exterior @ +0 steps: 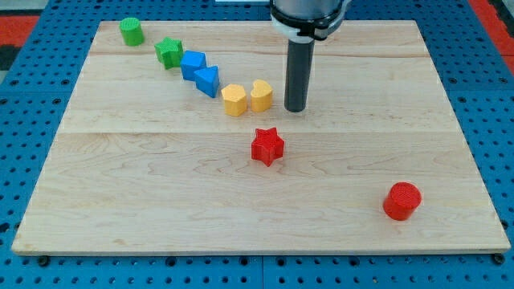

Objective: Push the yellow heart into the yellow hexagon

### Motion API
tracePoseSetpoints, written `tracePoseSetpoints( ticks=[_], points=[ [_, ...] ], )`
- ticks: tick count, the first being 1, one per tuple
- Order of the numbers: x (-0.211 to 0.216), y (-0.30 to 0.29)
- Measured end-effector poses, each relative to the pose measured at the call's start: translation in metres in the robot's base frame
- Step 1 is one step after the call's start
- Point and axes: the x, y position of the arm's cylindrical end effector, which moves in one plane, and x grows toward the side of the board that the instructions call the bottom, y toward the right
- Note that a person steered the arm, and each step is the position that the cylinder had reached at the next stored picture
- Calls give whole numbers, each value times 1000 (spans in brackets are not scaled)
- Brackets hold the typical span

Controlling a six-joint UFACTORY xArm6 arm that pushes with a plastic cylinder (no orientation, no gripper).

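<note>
The yellow heart [261, 95] sits near the board's middle top, a small gap apart from the yellow hexagon [234, 100] on its left. My tip [295, 108] stands just to the right of the heart, a small gap apart from it. The dark rod rises from the tip to the view's top.
A blue triangle [208, 80] and blue block [193, 63] lie up-left of the hexagon, then a green star [169, 52] and a green cylinder [132, 31]. A red star [267, 146] lies below the heart. A red cylinder [401, 201] sits at lower right. The wooden board [120, 201] ends at the blue pegboard.
</note>
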Motion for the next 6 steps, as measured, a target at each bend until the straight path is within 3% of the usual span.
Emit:
tracePoseSetpoints(
  ticks=[1,4,6],
  points=[
    [-20,1],
    [-18,-78],
    [-14,-90]
  ],
)
